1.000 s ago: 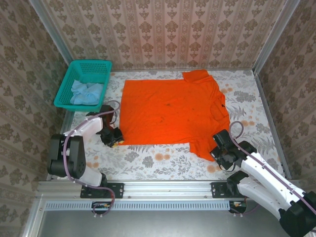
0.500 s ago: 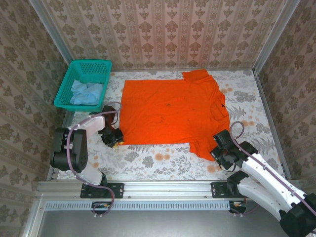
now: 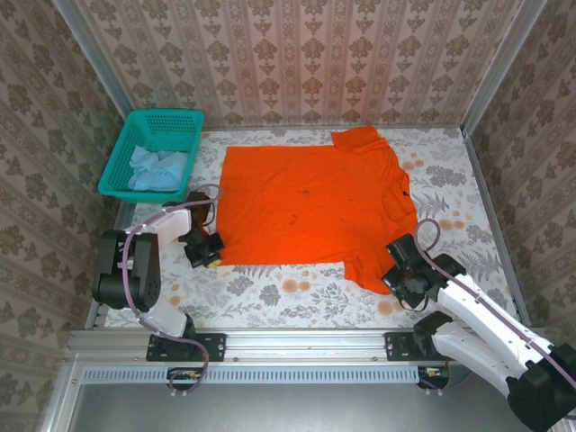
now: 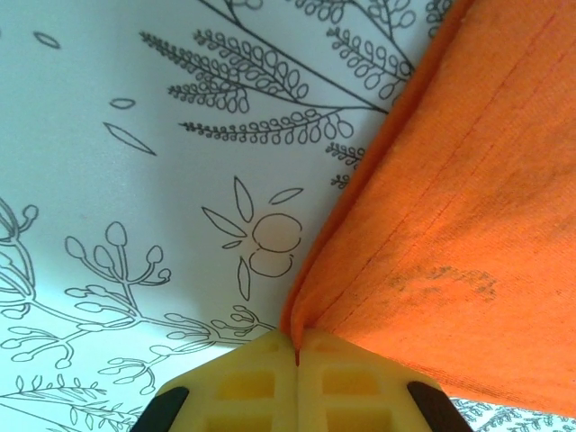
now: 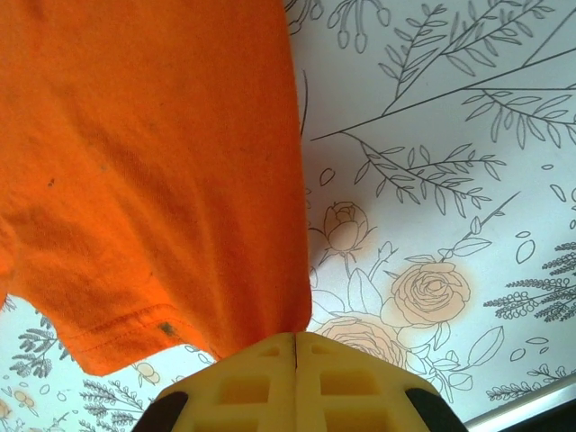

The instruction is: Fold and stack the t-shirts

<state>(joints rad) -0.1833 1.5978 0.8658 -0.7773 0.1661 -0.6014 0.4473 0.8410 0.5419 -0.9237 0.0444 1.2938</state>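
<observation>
The orange tee (image 3: 310, 202) is spread up-frame, long axis left-right. Its lower corners are clamped by the left gripper (image 3: 207, 252) and right gripper (image 3: 401, 274).

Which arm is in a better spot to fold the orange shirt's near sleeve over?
Right, probably. The right gripper is shut on the near sleeve of the orange t-shirt, while the left gripper pinches its hem corner at the other end.

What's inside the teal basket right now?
Crumpled pale-blue cloth lies in the teal basket, bunched toward its near end, and the far part of the mesh floor is bare. The cloth covers whatever may lie beneath it, and its folds hide whether it is one garment.
</observation>
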